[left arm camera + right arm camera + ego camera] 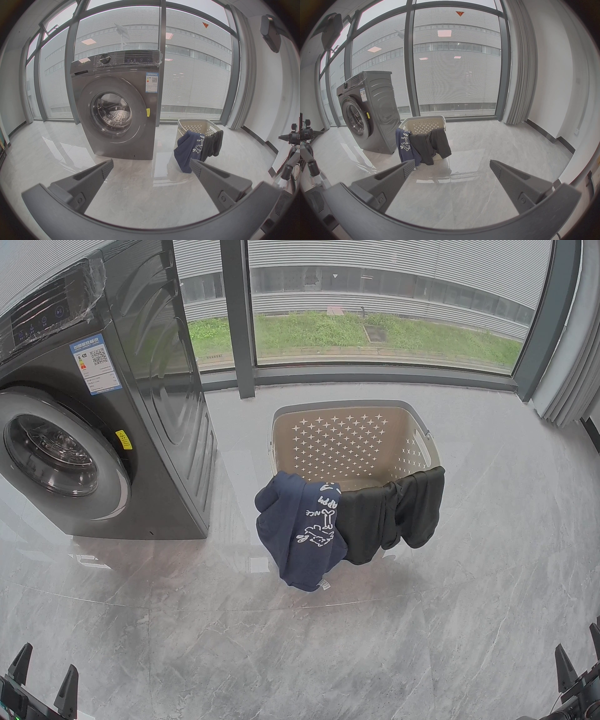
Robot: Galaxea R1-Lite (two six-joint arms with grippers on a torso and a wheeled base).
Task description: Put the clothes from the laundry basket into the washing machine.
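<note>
A beige laundry basket [350, 440] stands on the floor by the window. Over its near rim hang a navy blue garment with white print [300, 530] and a black garment [387, 512]. The grey washing machine [106, 402] stands to the basket's left, its round door [59, 452] closed. My left gripper [44, 677] is low at the near left, open and holding nothing, far from the basket. My right gripper [578, 655] is low at the near right, open and holding nothing too. The left wrist view faces the washing machine [118, 106] and basket [197, 128]; the right wrist view faces the basket [423, 125].
A glossy grey tiled floor [312, 640] spreads wide between me and the basket. Tall windows [387, 302] run along the far wall, with a grey curtain [572, 377] at the right. My own other arm and head show at the side of each wrist view.
</note>
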